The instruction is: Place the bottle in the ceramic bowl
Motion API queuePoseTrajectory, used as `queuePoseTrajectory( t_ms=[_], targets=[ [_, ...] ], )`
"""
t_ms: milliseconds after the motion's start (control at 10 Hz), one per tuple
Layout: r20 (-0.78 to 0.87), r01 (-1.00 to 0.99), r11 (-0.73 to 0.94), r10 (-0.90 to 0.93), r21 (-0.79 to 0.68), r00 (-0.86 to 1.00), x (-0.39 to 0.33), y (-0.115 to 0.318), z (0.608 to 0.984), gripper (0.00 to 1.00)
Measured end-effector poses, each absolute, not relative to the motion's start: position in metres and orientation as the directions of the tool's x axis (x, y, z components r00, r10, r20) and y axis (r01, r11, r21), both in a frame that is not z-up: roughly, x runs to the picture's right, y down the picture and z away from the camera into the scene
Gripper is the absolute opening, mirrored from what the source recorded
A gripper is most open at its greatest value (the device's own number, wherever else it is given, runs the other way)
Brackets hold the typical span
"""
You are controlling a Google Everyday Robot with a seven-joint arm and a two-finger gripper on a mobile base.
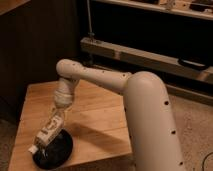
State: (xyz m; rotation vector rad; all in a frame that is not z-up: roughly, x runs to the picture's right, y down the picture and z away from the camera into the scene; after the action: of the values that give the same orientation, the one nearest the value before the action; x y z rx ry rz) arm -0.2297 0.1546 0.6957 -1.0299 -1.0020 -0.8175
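Note:
The whitish bottle (pixel 46 135) hangs tilted, cap end down-left, right over the left part of the black ceramic bowl (pixel 56 150) near the table's front edge. My gripper (pixel 56 120) is shut on the bottle's upper end, coming down from the white arm (pixel 100 80) that reaches in from the right. Whether the cap end touches the bowl I cannot tell.
The wooden table (pixel 100 120) carries the bowl near its front left corner. The robot's big white body (pixel 150 125) fills the right side. A dark cabinet (pixel 30 45) stands behind the table, and a shelf rail (pixel 145 55) runs along the back.

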Motion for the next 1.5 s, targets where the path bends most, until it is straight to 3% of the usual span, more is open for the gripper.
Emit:
queuePoseTrajectory(
  t_ms=[800, 1100, 1500],
  targets=[
    [0.934, 0.907, 0.300, -0.111, -0.294, 0.340, -0.232, 0.156, 0.697, 0.00],
    [0.914, 0.915, 0.204, -0.144, -0.348, 0.379, -0.232, 0.154, 0.690, 0.00],
    [0.891, 0.894, 0.238, -0.167, -0.378, 0.422, -0.212, 0.161, 0.674, 0.00]
  ],
)
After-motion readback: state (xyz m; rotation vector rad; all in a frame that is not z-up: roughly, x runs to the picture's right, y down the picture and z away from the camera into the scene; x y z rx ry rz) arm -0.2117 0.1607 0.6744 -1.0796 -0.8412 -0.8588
